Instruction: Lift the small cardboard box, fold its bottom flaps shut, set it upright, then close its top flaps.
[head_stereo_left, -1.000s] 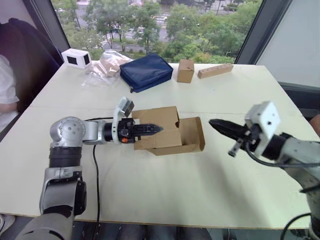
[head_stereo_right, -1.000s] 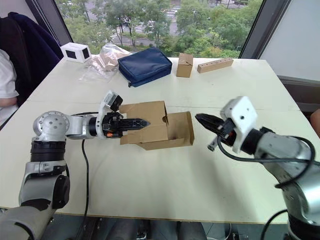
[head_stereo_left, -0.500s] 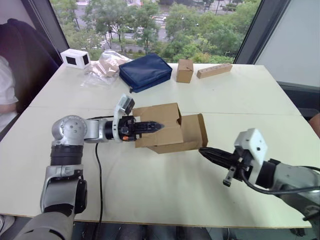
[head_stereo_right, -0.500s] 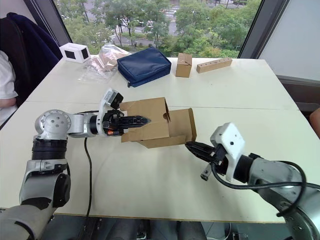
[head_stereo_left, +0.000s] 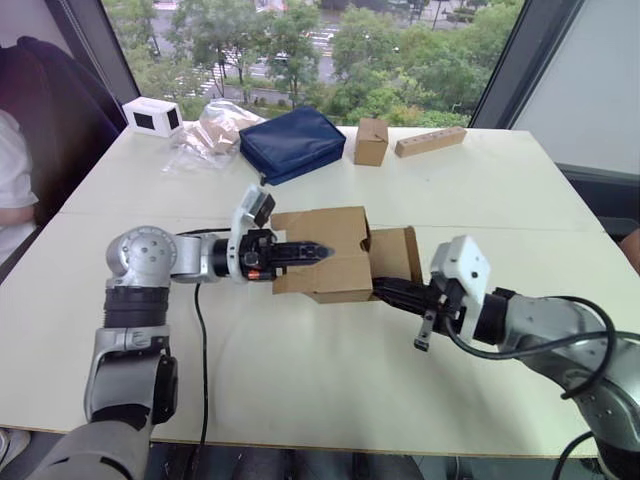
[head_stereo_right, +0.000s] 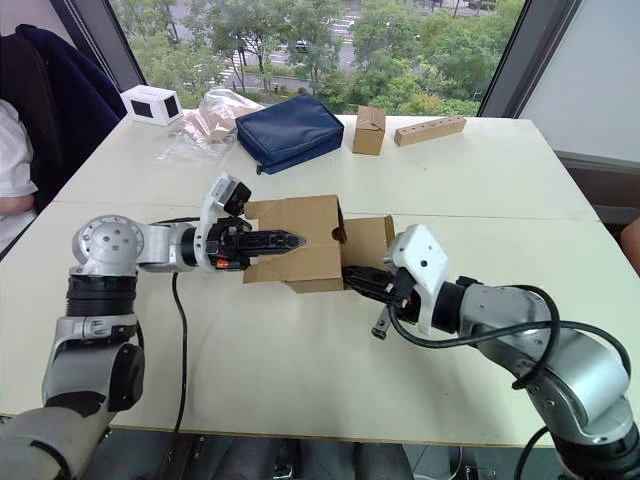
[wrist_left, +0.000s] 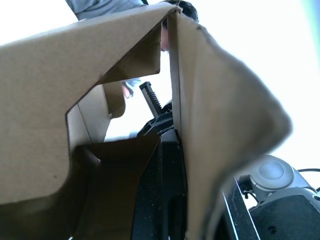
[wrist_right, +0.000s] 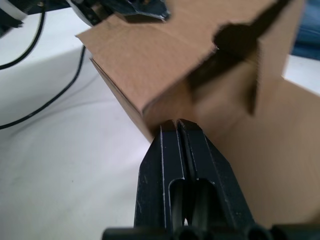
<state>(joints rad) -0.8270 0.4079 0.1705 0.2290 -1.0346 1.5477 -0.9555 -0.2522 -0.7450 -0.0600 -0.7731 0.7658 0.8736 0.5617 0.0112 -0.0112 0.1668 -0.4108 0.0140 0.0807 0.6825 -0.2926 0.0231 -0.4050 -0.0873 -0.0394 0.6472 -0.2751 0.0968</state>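
R gripper (head_stereo_left: 385, 290) tips visible at near corner of small cardboard box's open right end; box underside not visible.

Small cardboard box (head_stereo_left: 322, 255), plain brown corrugated board: matt, slightly fibrous, cut edges rough in the wrist views; its open flap (head_stereo_left: 398, 257) at 3 o'clock is of the same dull paperboard. Left gripper (head_stereo_left: 310, 250): black plastic fingers, faint sheen; silver-grey metal-looking arm housing, satin. Right gripper (head_stereo_right: 352, 278): smooth black plastic, fingers pressed together, with a glossy white plastic wrist casing. White table (head_stereo_left: 300, 390): smooth matt laminate. At 12 o'clock, dark blue cloth pouch (head_stereo_left: 292, 143), soft woven; clear crinkled plastic bag (head_stereo_left: 212, 128), shiny; long tan wooden block (head_stereo_left: 430, 141), unfinished.
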